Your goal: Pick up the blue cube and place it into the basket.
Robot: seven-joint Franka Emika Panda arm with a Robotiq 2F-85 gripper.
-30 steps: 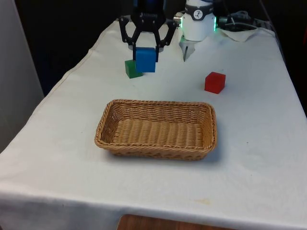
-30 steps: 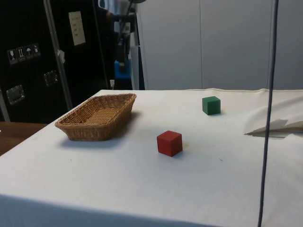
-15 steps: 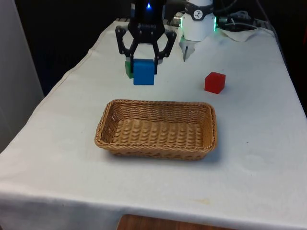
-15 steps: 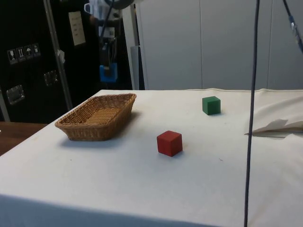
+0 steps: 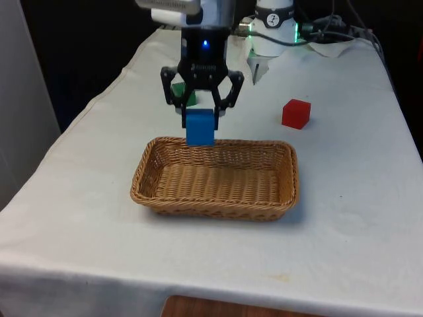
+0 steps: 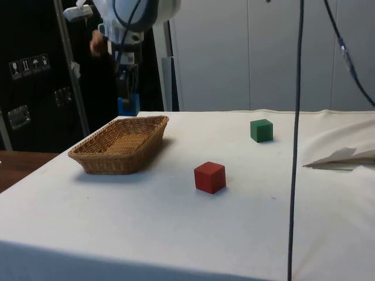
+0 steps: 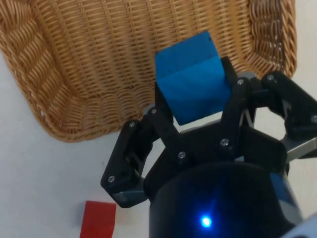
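My gripper [image 5: 200, 119] is shut on the blue cube [image 5: 199, 127] and holds it in the air above the far rim of the wicker basket [image 5: 158, 198]. From the side, the blue cube [image 6: 128, 106] hangs just over the basket's [image 6: 96, 163] far end, with the gripper [image 6: 128, 99] above it. Seen from the wrist, the blue cube [image 7: 193, 90] sits tilted between the black fingers [image 7: 166, 129], with the basket [image 7: 44, 84] floor right below it and the gripper [image 7: 195, 109] closed around it.
A green cube [image 5: 188, 96] stands behind the gripper on the white cloth, also seen as a green cube [image 6: 261, 130] in the side view. A red cube [image 5: 295, 113] rests at the front view's right of the basket. Crumpled cloth [image 6: 343, 155] lies at the table's far end.
The gripper has carried the blue cube away from the green cube and towards the camera, from beside that cube to above the basket's far rim. It also came slightly lower.
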